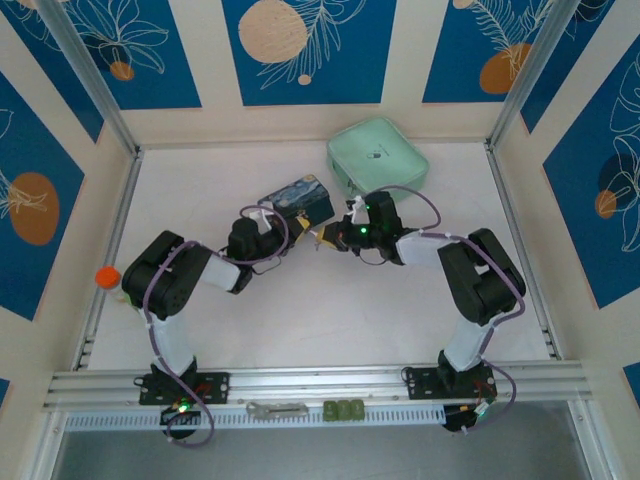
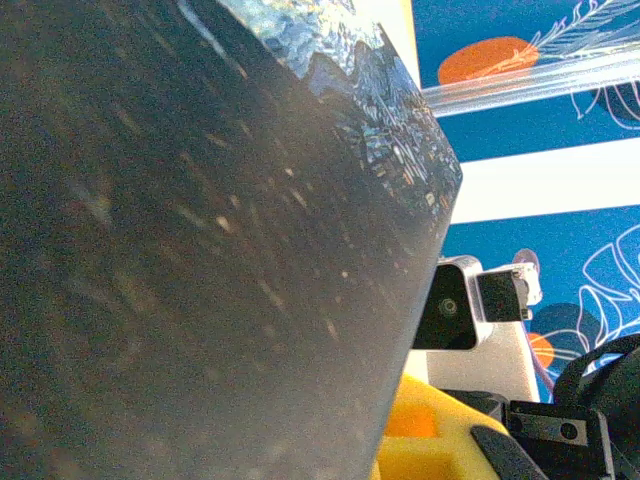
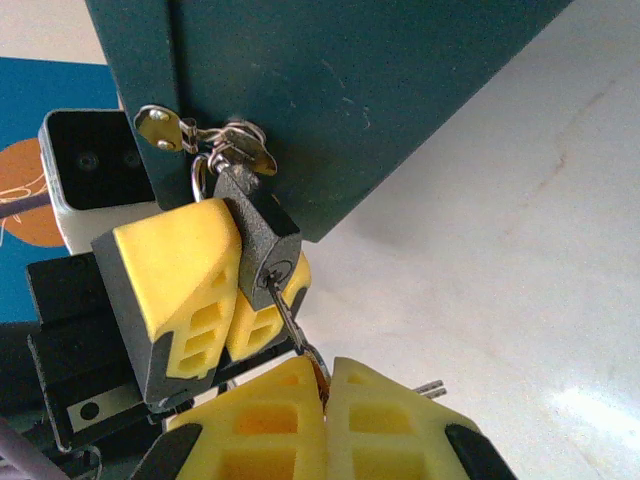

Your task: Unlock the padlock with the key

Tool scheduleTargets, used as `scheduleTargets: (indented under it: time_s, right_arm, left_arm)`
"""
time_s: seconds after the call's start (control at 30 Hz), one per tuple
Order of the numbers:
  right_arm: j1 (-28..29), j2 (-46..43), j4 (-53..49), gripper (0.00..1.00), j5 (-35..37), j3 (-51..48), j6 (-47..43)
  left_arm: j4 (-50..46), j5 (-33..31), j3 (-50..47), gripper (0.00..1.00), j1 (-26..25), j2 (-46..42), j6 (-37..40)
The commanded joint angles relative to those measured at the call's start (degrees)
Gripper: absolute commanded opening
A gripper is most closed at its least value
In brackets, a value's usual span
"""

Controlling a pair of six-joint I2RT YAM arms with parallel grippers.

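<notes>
White tabletop (image 1: 330, 310) with blue leaf-print walls (image 1: 305, 50) around it, and the action is tight against the blue-and-yellow painted tin box (image 1: 297, 200) mid-table. From the right wrist view, the small dark squarish metal padlock (image 3: 258, 232) hangs from the silvery hasp (image 3: 205, 135) on the tin's dark side, directly above the right pincer (image 3: 327, 385).

The right pincer's yellow pads are clenched together on the thin silvery metal key (image 3: 292, 325). Its blade runs straight up from between the tips to the keyhole on the padlock's lower face. A second key (image 3: 430, 387) pokes out just to the side of those tips.

The left pincer (image 3: 240, 290) comes in from the opposite side. Its yellow fingers (image 3: 180, 290) are pressed on either side of the padlock body, so it looks clamped on the lock, steadying it.

So where are we? Picking up the key and lining it up both look done. The lock is braced and the key is at the keyhole. What's left, by my reading, is pushing the key in, the turn itself and then the shackle (image 3: 197, 178) popping free. The shackle loops through the hasp above the left pincer, and I can't tell from here whether it has released. I'd call this past halfway, with the decisive twist not yet confirmed.
</notes>
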Motion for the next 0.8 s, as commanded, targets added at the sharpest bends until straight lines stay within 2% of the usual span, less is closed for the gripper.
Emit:
scheduleTargets:
  time_s: [0.0, 0.17, 0.37, 0.63, 0.77]
  right_arm:
    - [-0.13, -3.63, 0.73, 0.0, 1.82, -2.56, 2.72]
    - [0.87, -5.33, 4.37, 0.0, 3.5, -5.74, 7.77]
    - [3.64, -4.45, 5.91, 0.0, 4.9, -4.07, 9.88]
    - [1.47, -5.35, 6.65, 0.0, 4.73, -5.84, 9.46]
    - [0.27, -5.59, 6.59, 0.0, 4.55, -7.04, 9.0]
  left_arm:
    - [1.97, 0.0, -0.3, 0.0, -1.21, -2.45, 2.12]
    - [3.02, -4.17, -1.13, 0.0, -1.6, -3.44, 2.41]
    - [4.72, -5.88, -1.0, 0.0, -3.15, -2.9, 1.7]
    - [11.03, -5.16, -1.61, 0.0, -3.23, 0.38, -2.71]
    - [10.42, -5.02, -1.75, 0.0, -3.24, -0.27, -2.46]
